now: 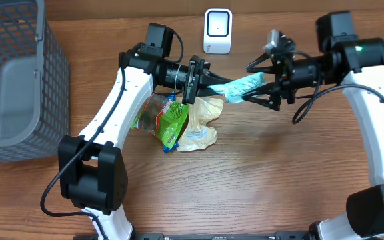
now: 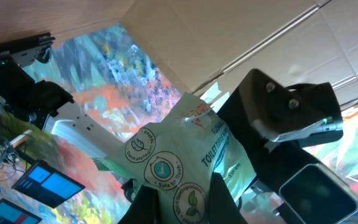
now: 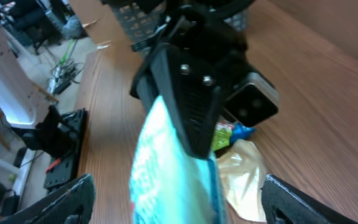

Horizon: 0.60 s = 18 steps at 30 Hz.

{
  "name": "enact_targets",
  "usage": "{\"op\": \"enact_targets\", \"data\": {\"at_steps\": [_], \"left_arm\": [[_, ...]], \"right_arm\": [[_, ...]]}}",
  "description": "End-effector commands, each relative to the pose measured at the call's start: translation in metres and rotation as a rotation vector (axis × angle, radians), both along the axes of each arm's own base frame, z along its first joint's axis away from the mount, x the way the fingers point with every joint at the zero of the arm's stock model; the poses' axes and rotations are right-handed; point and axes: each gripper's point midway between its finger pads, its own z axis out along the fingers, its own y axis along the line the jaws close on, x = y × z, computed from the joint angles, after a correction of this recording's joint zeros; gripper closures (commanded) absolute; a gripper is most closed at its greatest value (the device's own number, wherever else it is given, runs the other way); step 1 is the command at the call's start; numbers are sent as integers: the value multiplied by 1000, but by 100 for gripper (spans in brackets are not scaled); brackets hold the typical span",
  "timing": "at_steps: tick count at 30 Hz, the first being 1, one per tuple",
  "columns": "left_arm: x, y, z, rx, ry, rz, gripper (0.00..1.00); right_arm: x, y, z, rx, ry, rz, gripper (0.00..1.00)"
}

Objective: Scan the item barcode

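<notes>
The item is a teal wipes packet [image 1: 247, 87], held in the air over the middle of the table. My left gripper [image 1: 213, 83] is shut on its left end. In the left wrist view the packet [image 2: 179, 155] shows round printed seals, with my left gripper [image 2: 182, 196] pinching its lower edge. My right gripper [image 1: 267, 85] is open, its fingers standing on either side of the packet's right end. In the right wrist view its fingers [image 3: 64, 202] stand wide apart and clear of the packet [image 3: 169, 168]. The white scanner [image 1: 217, 31] stands at the table's back edge. The barcode is out of view.
A green snack bag [image 1: 167, 120] and a pale yellow bag [image 1: 202, 123] lie on the table under the left arm. A grey mesh basket [image 1: 19, 100] stands at the far left.
</notes>
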Motion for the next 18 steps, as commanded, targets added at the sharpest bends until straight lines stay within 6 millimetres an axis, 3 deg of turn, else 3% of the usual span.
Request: {"op": "enact_targets", "data": {"at_steps": [1,5,8,18], "left_arm": [[-2,1,13,-14,-13,-3,96],[-2,1,13,-15,-13,-3,96],[-2,1,13,-15,-13,-3,96],[-2,0,14,-16,-12,-5,96]], "right_arm": [[3,-4,2,-10,-17,-6,21],[1,-7,-5,-49,5,-17,39],[1,-8,-6,-51,10,-17,41],[1,-1,-12,-56,-7,15,75]]}}
